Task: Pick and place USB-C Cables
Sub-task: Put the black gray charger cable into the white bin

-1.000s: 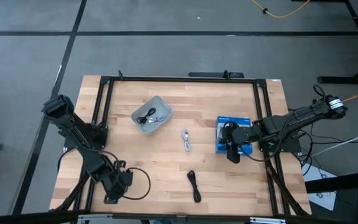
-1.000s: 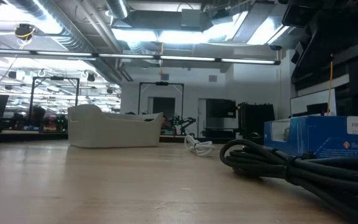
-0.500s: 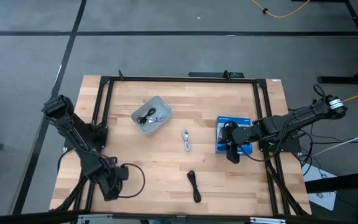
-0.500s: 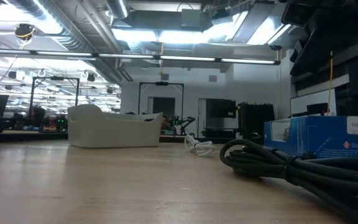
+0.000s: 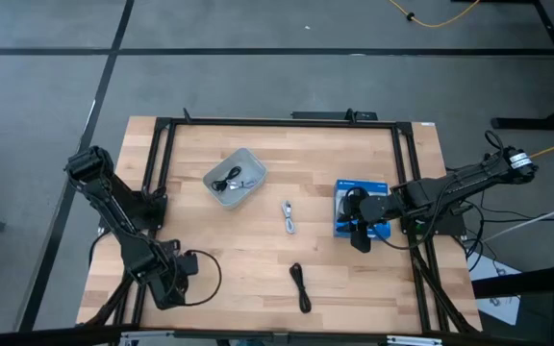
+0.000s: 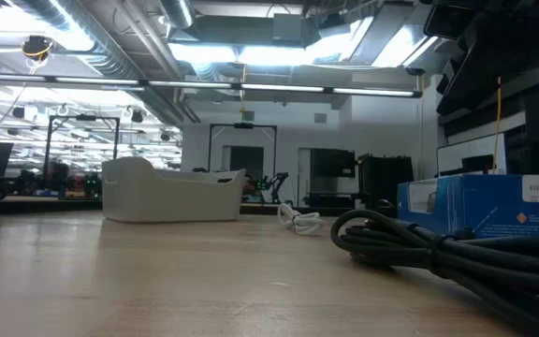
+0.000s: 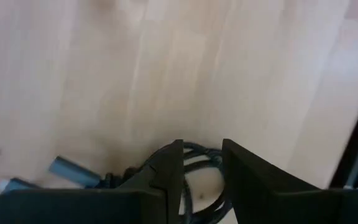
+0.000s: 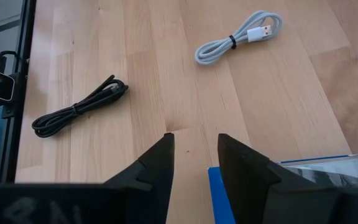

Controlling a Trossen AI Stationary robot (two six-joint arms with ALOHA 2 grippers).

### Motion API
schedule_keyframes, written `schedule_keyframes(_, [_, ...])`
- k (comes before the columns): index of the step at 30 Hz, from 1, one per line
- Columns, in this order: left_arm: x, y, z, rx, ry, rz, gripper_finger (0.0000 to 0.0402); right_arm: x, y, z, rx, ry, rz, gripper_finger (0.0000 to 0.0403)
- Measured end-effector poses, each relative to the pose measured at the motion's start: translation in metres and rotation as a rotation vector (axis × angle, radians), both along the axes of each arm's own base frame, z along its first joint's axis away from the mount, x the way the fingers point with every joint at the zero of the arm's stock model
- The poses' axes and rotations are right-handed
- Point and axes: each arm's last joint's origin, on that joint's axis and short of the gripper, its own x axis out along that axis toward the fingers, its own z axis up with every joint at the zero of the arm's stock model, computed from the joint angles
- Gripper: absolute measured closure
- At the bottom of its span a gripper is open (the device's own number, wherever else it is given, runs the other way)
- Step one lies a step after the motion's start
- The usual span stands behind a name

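Left tool [image 5: 168,284] low at table [image 5: 258,259] front-left corner, fingers slightly apart, straddling black cable [image 7: 194,180]. Right tool [image 5: 359,237] parted above blue box [image 5: 346,219]. White cable [image 5: 288,217] mid-table; another black cable [image 5: 300,286] nearer the front edge.

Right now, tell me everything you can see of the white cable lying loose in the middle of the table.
The white USB cable is a thin, pale grey-white lead folded into a short elongated bundle, cinched near its middle by a small dark tie. A silver plug with a white housing shows at one end. It lies flat on the bare wooden table, between the grey tray and the blue box, touching neither. No gripper touches it.
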Motion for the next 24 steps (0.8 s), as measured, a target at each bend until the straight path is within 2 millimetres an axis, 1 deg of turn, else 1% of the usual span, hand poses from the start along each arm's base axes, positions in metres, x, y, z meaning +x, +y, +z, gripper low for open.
schedule_keyframes(5, [-0.006,0.002,-0.002,-0.031,0.147,0.041,0.0299,0.000,0.000,0.000,0.000,0.000,0.000,0.0276])
schedule_keyframes(12, [-0.012,-0.002,-0.002,-0.044,0.174,0.052,0.0299,0.000,0.000,0.000,0.000,0.000,0.000,0.0276])
schedule_keyframes(19, [-0.015,0.003,-0.004,0.003,0.206,0.083,0.0299,0.000,0.000,0.000,0.000,0.000,0.000,0.0276])
schedule_keyframes(24, [-0.012,-0.002,-0.011,0.001,0.225,0.074,0.0299,0.000,0.000,0.000,0.000,0.000,0.000,0.0276])
